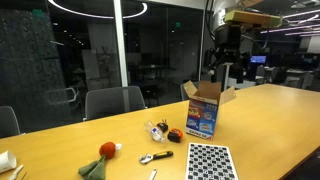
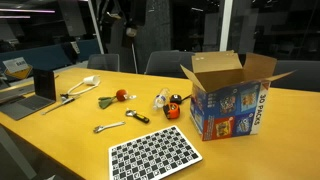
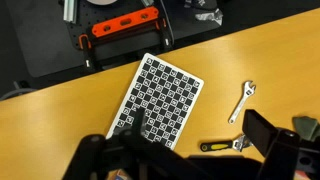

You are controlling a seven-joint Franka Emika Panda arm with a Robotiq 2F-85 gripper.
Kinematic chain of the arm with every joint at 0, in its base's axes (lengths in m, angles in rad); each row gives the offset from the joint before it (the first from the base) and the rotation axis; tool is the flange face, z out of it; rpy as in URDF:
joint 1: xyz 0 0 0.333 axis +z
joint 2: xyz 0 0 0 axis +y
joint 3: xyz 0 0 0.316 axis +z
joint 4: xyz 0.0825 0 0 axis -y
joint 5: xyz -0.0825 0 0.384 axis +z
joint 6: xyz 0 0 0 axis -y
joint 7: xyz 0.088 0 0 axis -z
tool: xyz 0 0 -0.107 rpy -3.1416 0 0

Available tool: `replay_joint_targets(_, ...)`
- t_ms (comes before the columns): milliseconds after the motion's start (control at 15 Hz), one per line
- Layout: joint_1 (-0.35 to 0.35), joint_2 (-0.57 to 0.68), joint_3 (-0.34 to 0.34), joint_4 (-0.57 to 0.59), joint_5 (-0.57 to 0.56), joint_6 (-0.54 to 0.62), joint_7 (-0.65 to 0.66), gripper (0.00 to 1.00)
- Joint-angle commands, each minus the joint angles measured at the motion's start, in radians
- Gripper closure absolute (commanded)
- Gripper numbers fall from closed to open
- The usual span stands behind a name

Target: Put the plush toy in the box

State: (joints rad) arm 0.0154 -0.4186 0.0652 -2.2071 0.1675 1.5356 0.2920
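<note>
The plush toy point(image 1: 102, 155) lies on the wooden table, orange-red head up and green base toward the table edge; it also shows in an exterior view point(image 2: 116, 98). The box point(image 1: 203, 112) stands upright with its flaps open, well apart from the toy, and shows in both exterior views point(image 2: 228, 98). My gripper point(image 1: 226, 62) hangs high above the table. In the wrist view the gripper point(image 3: 185, 138) is open and empty. Toy and box are only partly in the wrist view.
A checkered board point(image 3: 160, 95) lies below the gripper, with a silver wrench point(image 3: 242, 102) and a yellow-handled wrench point(image 3: 225, 146) beside it. An orange-black gadget point(image 2: 173, 106) sits near the box. A laptop point(image 2: 35, 88) stands at the table end. Chairs point(image 1: 112, 100) line the far side.
</note>
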Motion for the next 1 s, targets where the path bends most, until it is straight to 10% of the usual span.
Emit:
replay_joint_targets(0,-0.007,0.000,0.006,0.005,0.002,-0.002,-0.002,0.00)
replay_joint_targets(933,0.038,0.121,0.081,0.026,0.125,0.231,0.082,0.00)
